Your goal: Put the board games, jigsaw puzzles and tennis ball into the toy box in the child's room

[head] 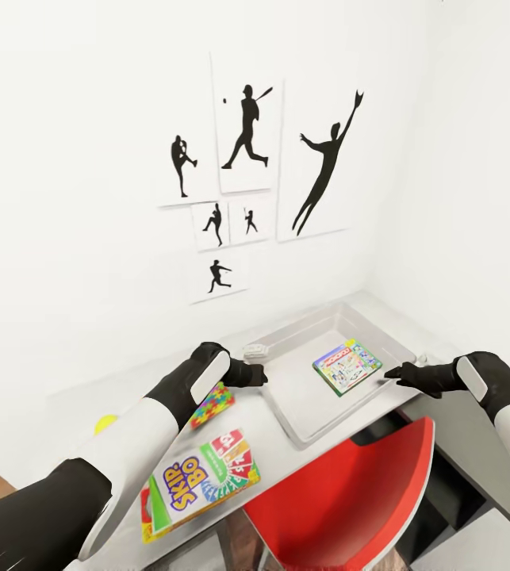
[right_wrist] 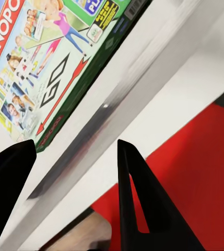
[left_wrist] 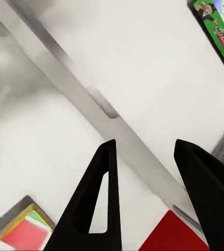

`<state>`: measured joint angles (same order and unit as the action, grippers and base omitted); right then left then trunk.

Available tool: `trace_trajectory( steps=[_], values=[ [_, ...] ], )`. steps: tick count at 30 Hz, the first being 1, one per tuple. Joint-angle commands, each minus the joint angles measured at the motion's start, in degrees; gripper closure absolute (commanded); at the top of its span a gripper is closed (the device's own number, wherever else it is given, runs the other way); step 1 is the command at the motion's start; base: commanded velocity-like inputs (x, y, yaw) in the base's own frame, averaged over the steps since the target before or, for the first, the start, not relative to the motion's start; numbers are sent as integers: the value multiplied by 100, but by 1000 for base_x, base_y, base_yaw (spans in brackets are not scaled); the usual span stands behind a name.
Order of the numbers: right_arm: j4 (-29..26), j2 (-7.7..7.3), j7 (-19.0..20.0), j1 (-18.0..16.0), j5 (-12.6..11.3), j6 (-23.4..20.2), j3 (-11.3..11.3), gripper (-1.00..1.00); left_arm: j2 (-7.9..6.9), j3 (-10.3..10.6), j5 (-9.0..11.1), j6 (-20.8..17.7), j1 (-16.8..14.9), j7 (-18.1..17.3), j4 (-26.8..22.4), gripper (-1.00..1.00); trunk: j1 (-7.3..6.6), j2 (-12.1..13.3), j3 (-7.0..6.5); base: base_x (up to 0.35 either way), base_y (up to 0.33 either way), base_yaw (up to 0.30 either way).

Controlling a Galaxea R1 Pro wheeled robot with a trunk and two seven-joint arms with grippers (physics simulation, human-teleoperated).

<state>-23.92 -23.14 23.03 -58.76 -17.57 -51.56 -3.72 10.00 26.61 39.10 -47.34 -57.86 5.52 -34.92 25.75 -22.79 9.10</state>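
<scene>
— While both arms hover over the table [head: 72, 396], what lies inside the toy box [head: 302, 424]?
— Only the Monopoly game [head: 347, 366], flat on its floor toward the right.
— And the grippers?
— The left gripper [head: 261, 373] is spread, empty, at the box's left rim; the right gripper [head: 393, 373] gapes, empty, at its right rim.
— The rest?
— Skip-Bo game [head: 203, 480] near left, a jigsaw puzzle [head: 211, 406] beyond it, tennis ball [head: 105, 423] far left, red chair [head: 342, 500] nearest.

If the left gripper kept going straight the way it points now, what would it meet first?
Most likely the left rim of the toy box: in the left wrist view, the open fingers of the left gripper straddle that rim strip. Depth is unclear, so it might instead pass just above it, toward the Monopoly box.
</scene>
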Motion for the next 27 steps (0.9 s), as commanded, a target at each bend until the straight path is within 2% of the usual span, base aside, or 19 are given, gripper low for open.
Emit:
trace_trajectory(
  steps=[1, 27],
  values=[
    [2, 2, 35, -4, 10, -47, -33, 100, 0, 34, 221, -3, -6, 62, -15, 100, 3, -13, 12, -44, 25, 0],
    [2, 2, 35, -4, 8, -61, -33, 100, 0, 29, 221, -3, -6, 62, -15, 100, 3, -13, 46, -3, 7, 0]
  ],
)
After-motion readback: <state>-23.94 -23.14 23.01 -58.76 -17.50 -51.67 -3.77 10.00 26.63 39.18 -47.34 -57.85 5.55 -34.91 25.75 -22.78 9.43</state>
